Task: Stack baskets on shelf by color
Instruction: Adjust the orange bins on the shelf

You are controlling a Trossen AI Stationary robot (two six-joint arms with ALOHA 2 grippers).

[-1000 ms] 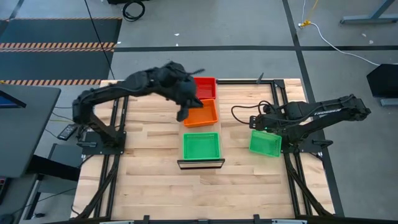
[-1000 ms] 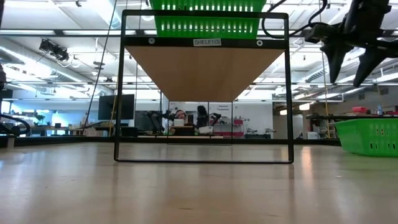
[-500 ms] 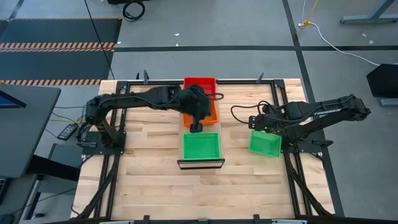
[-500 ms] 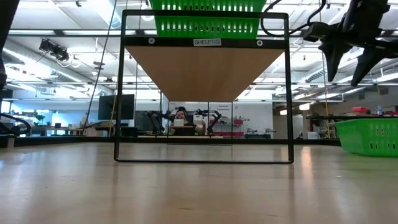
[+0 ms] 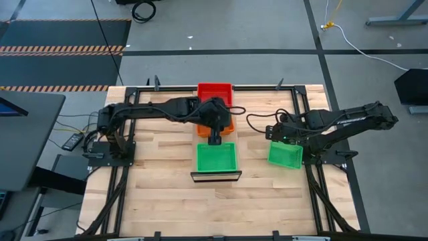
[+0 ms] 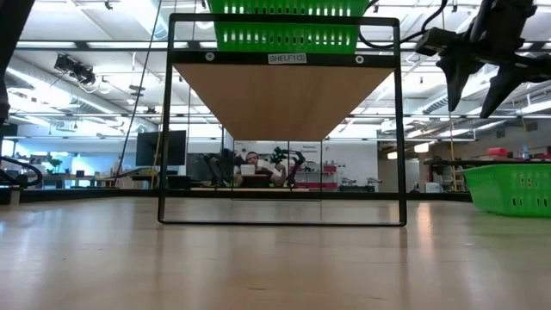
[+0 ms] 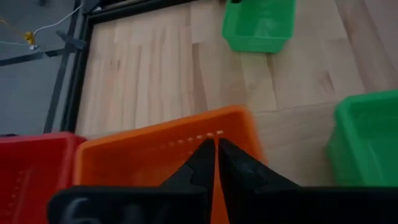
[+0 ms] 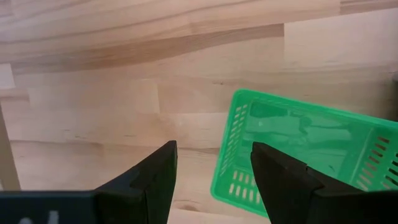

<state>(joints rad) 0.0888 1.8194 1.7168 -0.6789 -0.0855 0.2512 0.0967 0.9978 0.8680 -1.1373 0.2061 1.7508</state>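
Orange basket (image 5: 221,124) sits mid-shelf (image 5: 215,176) between red basket (image 5: 214,90) and green basket (image 5: 216,158). Left end effector (image 7: 217,149) pinched closed over its wall, likely seating it. Right end effector (image 8: 213,163) open, beside the loose green basket (image 8: 298,155) on the worktop (image 5: 160,194).

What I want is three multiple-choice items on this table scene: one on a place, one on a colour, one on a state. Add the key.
1. Where is the loose green basket?
A. On the table by the right arm
B. Inside the red basket
C. On the floor

2. Which colour of basket sits between the red basket and the second green basket?
A. Blue
B. Orange
C. Yellow

3. How are the right fingers?
A. Shut on a basket
B. Holding a cloth
C. Open

Key: 1 A, the loose green basket rests on the table. 2 B, the orange basket lies between the red basket and the second green basket. 3 C, the right fingers stand apart, empty.
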